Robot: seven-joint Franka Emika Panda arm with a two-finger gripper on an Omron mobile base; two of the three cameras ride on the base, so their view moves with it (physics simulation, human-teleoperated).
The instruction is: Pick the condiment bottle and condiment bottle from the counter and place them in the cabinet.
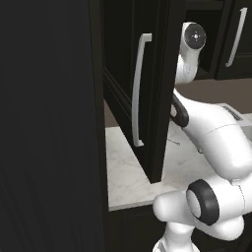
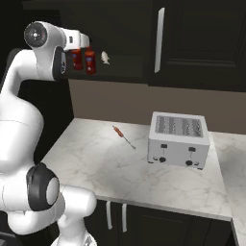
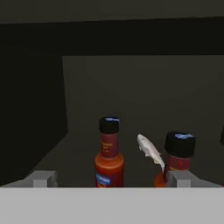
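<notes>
**Op A:** Where's the gripper [image 3: 109,179] right now?

**Op B:** I've got it up inside the cabinet [image 2: 120,29], in the upper left of the right base frame. In the hand frame its two grey finger tips [image 3: 41,179] sit at the bottom edge, spread wide apart, with nothing pinched between them.

**Op A:** And the bottles?

**Op B:** I see two red bottles on the cabinet shelf. In the hand frame, the first bottle [image 3: 109,153] stands upright just left of centre, between the tips but touching neither. The second bottle [image 3: 177,159] is lower right, partly behind the right tip. Both have dark caps. In the right base frame they stand side by side just beside the hand, first bottle [image 2: 77,58] and second bottle [image 2: 90,60].

**Op A:** Anything else in there?

**Op B:** A small white fish [image 3: 150,151], tilted, between the two bottles in the hand frame; in the right base frame the fish [image 2: 105,58] is just right of them.

**Op A:** The counter?

**Op B:** The counter [image 2: 96,168] fills the middle of the right base frame. A toaster [image 2: 178,139] stands at centre right, and a thin red-handled tool [image 2: 123,137] lies left of it, apart. In the left base frame an open door [image 1: 142,83] with a pale handle hangs over the counter [image 1: 123,167].
</notes>
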